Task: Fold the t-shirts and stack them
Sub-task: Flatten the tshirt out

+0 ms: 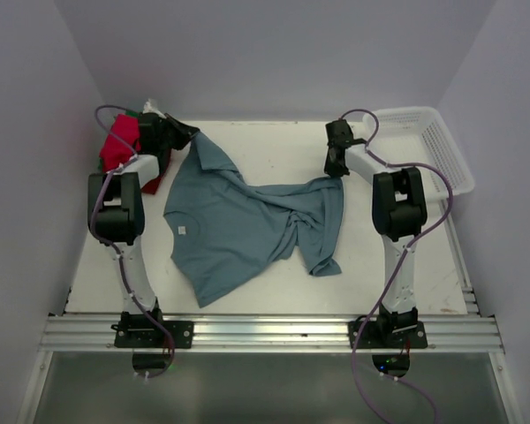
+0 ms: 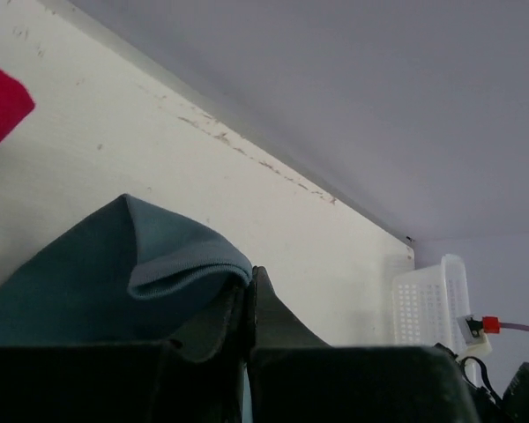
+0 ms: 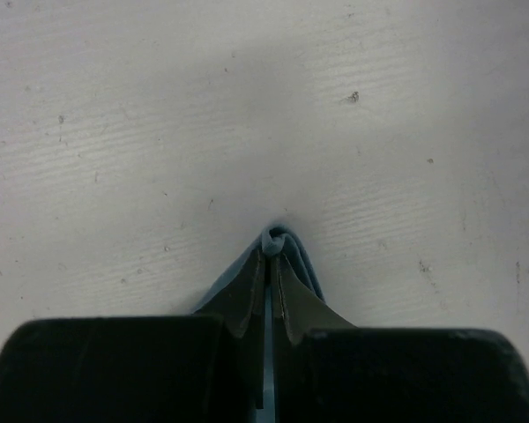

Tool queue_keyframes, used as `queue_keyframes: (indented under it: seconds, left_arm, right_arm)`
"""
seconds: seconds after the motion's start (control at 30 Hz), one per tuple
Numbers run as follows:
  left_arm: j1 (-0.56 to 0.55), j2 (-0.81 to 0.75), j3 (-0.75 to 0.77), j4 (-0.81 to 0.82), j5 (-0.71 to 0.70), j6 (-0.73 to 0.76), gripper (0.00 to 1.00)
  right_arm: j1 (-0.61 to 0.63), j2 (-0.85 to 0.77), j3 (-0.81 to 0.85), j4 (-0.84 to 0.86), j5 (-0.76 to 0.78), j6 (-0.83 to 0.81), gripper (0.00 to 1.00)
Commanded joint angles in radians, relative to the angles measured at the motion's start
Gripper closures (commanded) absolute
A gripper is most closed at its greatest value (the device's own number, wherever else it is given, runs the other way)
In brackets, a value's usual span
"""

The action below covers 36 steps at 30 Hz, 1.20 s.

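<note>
Left tool clamped on a corner of blue-grey shirt, far left. Right tool pinches its opposite edge. Shirt lies crumpled across desk. Red shirts at far-left corner. Basket far right.

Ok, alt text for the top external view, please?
A blue-grey t-shirt lies rumpled on a white table, pinched at its far corners by the left gripper and right gripper. Red shirts sit far left; a white mesh basket far right.
</note>
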Motion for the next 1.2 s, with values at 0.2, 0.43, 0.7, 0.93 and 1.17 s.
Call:
queue_keyframes:
  seconds: [0.2, 0.43, 0.7, 0.93, 1.17]
  left_arm:
    - [-0.005, -0.411, -0.246, -0.062, -0.06, 0.155, 1.0]
    - [-0.017, -0.887, -0.506, -0.206, -0.15, 0.36, 1.0]
    - [-0.029, -1.467, -0.394, -0.581, -0.122, 0.633, 1.0]
    - [-0.012, -1.651, -0.067, -0.757, 0.046, 0.706, 1.0]
    - [0.011, -1.628, 0.05, -0.697, 0.172, 0.641, 1.0]
  right_arm:
    - [0.006, -0.286, -0.143, -0.017, -0.046, -0.011, 1.0]
    - [0.04, -0.737, -0.422, 0.066, -0.021, -0.065, 1.0]
    - [0.224, -1.326, -0.572, 0.045, 0.06, -0.212, 1.0]
    - [0.243, -1.73, -0.463, -0.067, -0.032, -0.342, 1.0]
    - [0.056, -1.845, -0.377, -0.046, -0.155, -0.358, 1.0]
